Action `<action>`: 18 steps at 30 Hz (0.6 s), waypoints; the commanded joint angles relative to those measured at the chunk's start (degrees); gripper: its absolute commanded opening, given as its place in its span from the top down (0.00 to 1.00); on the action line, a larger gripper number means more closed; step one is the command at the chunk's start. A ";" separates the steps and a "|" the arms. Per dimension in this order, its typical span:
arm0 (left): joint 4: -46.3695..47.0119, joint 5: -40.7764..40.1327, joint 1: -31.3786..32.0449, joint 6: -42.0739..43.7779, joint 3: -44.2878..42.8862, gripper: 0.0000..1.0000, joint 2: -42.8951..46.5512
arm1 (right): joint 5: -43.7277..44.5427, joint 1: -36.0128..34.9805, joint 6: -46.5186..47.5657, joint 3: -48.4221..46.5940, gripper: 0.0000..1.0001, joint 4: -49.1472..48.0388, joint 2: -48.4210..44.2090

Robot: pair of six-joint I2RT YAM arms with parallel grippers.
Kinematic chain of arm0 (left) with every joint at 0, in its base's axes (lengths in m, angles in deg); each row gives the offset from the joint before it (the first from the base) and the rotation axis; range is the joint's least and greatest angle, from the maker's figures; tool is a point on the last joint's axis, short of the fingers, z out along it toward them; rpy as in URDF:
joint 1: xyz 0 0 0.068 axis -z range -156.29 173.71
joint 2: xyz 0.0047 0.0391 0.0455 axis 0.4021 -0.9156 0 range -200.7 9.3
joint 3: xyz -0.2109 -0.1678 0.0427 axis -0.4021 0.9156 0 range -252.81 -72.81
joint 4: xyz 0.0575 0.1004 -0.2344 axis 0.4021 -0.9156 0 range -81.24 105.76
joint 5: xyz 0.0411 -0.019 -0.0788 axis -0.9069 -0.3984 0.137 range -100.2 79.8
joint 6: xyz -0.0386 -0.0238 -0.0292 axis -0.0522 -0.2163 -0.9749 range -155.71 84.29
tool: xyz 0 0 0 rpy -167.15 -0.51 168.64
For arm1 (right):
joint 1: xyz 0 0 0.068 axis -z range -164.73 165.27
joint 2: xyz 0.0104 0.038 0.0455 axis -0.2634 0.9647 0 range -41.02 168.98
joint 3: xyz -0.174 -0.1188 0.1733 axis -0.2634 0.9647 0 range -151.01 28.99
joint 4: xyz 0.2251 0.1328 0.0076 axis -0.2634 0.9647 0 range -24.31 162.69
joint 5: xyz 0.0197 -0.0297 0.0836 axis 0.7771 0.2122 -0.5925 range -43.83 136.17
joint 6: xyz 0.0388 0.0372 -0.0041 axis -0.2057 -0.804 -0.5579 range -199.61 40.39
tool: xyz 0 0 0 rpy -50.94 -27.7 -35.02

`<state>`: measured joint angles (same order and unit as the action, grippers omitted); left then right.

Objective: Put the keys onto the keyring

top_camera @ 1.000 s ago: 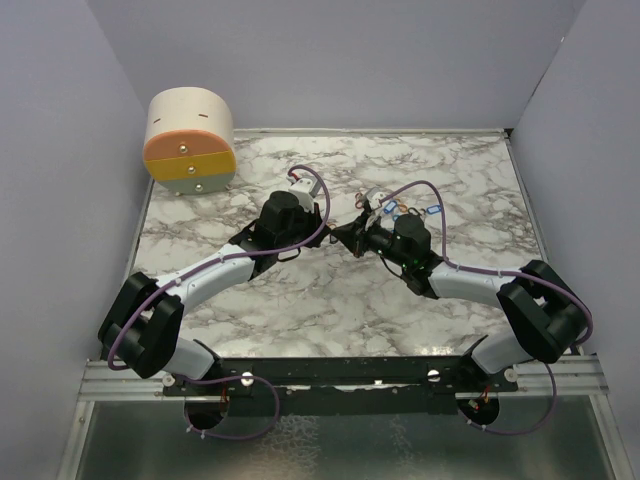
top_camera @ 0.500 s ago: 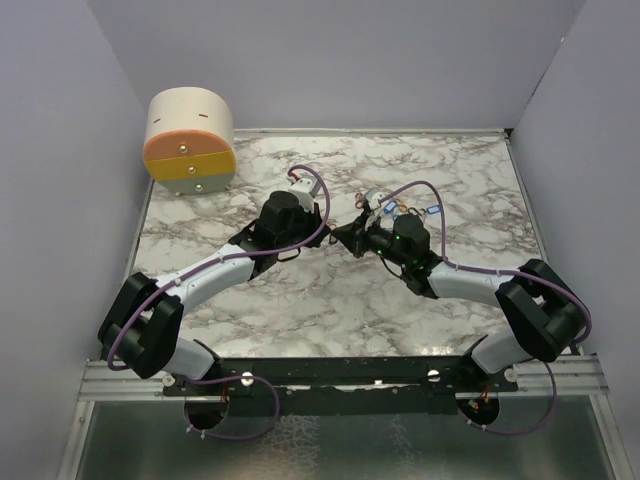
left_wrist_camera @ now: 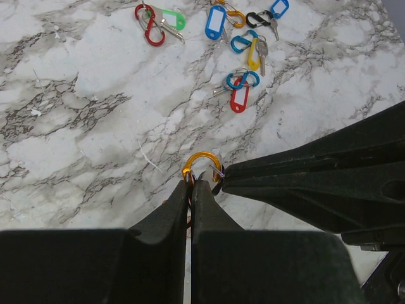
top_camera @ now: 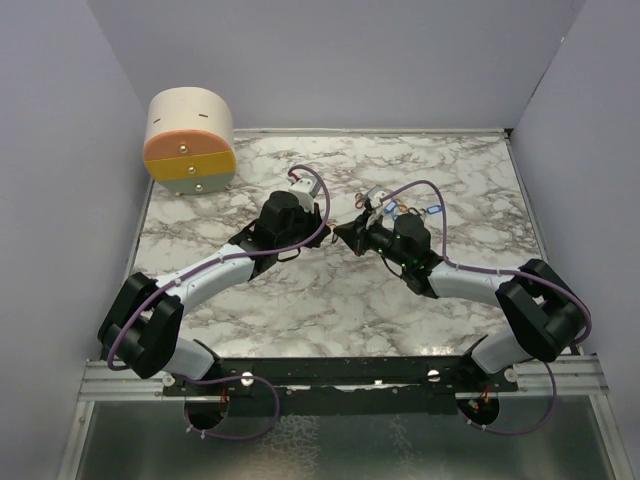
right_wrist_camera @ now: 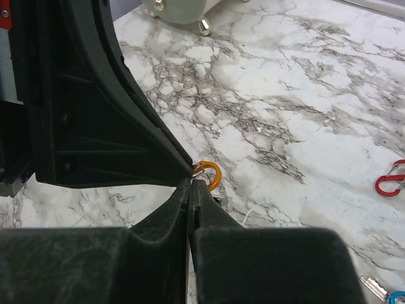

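Observation:
The keyring [left_wrist_camera: 203,162], a small orange carabiner-shaped ring, hangs well above the marble table between both grippers. In the left wrist view my left gripper [left_wrist_camera: 191,185] is shut on its left end. My right gripper [left_wrist_camera: 223,176] comes in from the right, shut on a black ring next to the orange one. The right wrist view shows the keyring [right_wrist_camera: 212,175] poking out past my shut right gripper [right_wrist_camera: 190,183], with the left gripper [right_wrist_camera: 188,170] touching it from the left. The keys [left_wrist_camera: 238,99], in red, yellow, blue and green, lie loose on carabiners farther back.
A cream and orange drawer box [top_camera: 190,141] stands at the back left of the table [top_camera: 300,300]. The pile of keys [top_camera: 402,210] lies just behind the right arm's wrist. Grey walls close in the left, right and back sides.

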<state>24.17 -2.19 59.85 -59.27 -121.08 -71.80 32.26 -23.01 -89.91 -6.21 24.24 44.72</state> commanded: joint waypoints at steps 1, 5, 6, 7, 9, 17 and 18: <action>0.11 1.59 0.25 0.52 -1.68 1.00 1.87 | 2.25 0.57 -0.06 -0.76 0.99 -0.39 0.68; -0.02 1.70 0.25 0.58 -1.81 1.00 1.90 | 3.07 0.88 0.15 -0.57 0.99 -0.35 0.64; 0.03 1.74 0.26 0.60 -1.80 1.00 1.95 | 3.16 0.98 0.12 -0.49 0.99 -0.30 0.66; -0.04 1.74 0.25 0.54 -1.75 1.00 1.87 | 3.19 1.06 0.11 -0.41 0.99 -0.30 0.56; -0.12 1.83 0.36 0.52 -1.79 1.00 1.95 | 3.19 1.18 0.15 -0.33 0.99 -0.38 0.54; -0.12 1.92 0.35 0.52 -1.89 1.00 1.86 | 3.36 1.61 0.21 -0.02 0.99 -0.55 0.72; -0.11 1.92 0.39 0.52 -1.85 1.00 1.86 | 3.44 1.63 0.24 0.00 0.99 -0.60 0.70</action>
<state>23.84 -1.66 59.85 -59.22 -121.08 -71.58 33.90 -21.87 -89.89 -6.19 24.29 44.72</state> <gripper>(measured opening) 0.029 0.009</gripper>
